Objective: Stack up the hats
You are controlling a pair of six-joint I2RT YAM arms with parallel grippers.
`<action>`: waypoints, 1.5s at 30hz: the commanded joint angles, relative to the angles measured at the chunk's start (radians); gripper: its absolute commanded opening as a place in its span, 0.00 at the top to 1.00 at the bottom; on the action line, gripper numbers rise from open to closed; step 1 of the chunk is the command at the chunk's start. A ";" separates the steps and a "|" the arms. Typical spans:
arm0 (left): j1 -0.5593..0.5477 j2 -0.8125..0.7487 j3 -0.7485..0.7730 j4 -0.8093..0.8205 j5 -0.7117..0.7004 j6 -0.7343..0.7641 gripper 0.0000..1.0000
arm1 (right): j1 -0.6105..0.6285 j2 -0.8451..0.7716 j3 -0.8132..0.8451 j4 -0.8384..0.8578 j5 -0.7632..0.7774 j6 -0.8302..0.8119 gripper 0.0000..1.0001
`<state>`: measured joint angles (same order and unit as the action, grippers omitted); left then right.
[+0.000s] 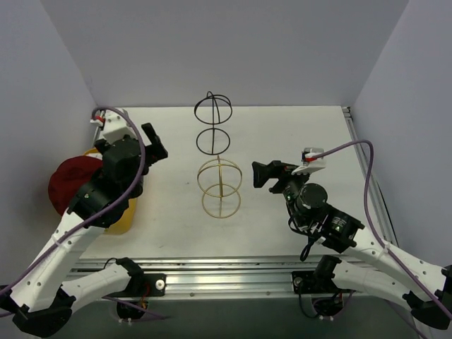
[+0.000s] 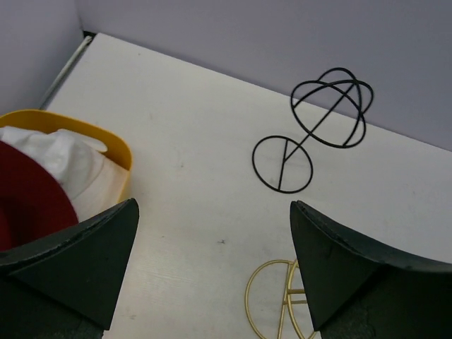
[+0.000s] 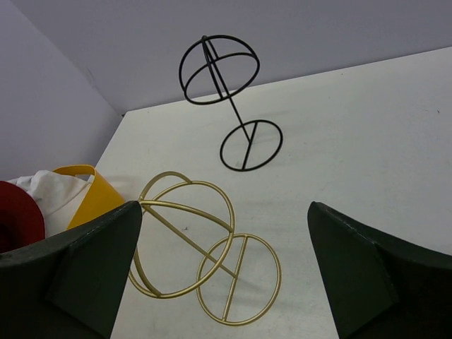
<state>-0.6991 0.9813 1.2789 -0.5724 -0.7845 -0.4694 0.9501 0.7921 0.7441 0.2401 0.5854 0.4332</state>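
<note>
- Left gripper (image 2: 213,212) gapes wide, empty, just beside the yellow tub (image 2: 120,145).
- Right gripper (image 3: 224,208) gapes wide, empty, pointing at the gold wire frame (image 3: 185,236) at its 9 o'clock.
- Dark red hat (image 1: 69,185) and white hat (image 2: 63,159) sit bunched in the tub at the table's 9 o'clock; their long axes cannot be told.

A dark red hat (image 2: 28,205) lies over a creased white hat (image 2: 74,162). Both are bundled together inside the yellow tub (image 2: 113,141) at the left edge of the worktop (image 2: 198,183), the red one partly spilling past the tub's rim.
</note>
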 commanded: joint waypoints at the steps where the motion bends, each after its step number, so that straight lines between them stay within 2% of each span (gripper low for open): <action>1: 0.114 0.029 0.132 -0.240 -0.047 -0.032 0.02 | -0.001 -0.011 -0.020 0.076 -0.002 -0.016 0.00; 5: 0.286 0.057 0.169 -0.355 -0.041 -0.008 0.00 | 0.001 0.022 -0.025 0.102 -0.027 -0.031 0.01; 6: 0.350 0.068 0.169 -0.375 -0.021 -0.006 0.05 | -0.001 0.047 -0.019 0.102 -0.039 -0.039 0.02; 10: 0.494 0.079 0.125 -0.431 0.036 0.000 0.12 | 0.001 0.107 0.003 0.088 -0.045 -0.042 0.02; 13: 0.568 0.079 0.074 -0.442 0.060 0.008 0.19 | 0.001 0.148 0.026 0.068 -0.059 -0.042 0.02; 18: 0.618 0.089 -0.019 -0.397 0.099 0.035 0.25 | 0.003 0.176 0.052 0.045 -0.075 -0.044 0.02; 22: 0.648 0.135 -0.038 -0.370 0.133 0.054 0.30 | 0.001 0.168 0.041 0.054 -0.068 -0.050 0.02; 31: 0.687 0.191 -0.053 -0.339 0.139 0.083 0.36 | 0.003 0.150 0.041 0.051 -0.064 -0.059 0.03; 35: 0.694 0.211 -0.052 -0.330 0.162 0.089 0.49 | 0.001 0.141 0.035 0.050 -0.059 -0.062 0.03; 36: 0.694 0.212 -0.050 -0.330 0.165 0.090 0.61 | 0.001 0.139 0.035 0.051 -0.058 -0.062 0.03; 39: 0.693 0.209 -0.033 -0.336 0.175 0.098 0.83 | 0.001 0.134 0.034 0.051 -0.055 -0.063 0.03; 40: 0.693 0.208 -0.027 -0.340 0.177 0.100 0.93 | 0.003 0.136 0.034 0.051 -0.056 -0.063 0.03; 42: 0.693 0.197 -0.001 -0.356 0.179 0.104 0.98 | 0.003 0.136 0.035 0.051 -0.059 -0.065 0.03; 45: 0.694 0.175 0.034 -0.375 0.194 0.114 0.98 | 0.003 0.142 0.038 0.045 -0.058 -0.065 0.03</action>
<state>-0.0113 1.1961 1.2366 -0.9455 -0.6128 -0.3756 0.9501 0.9459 0.7444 0.2649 0.5083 0.3813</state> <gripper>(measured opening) 0.048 0.975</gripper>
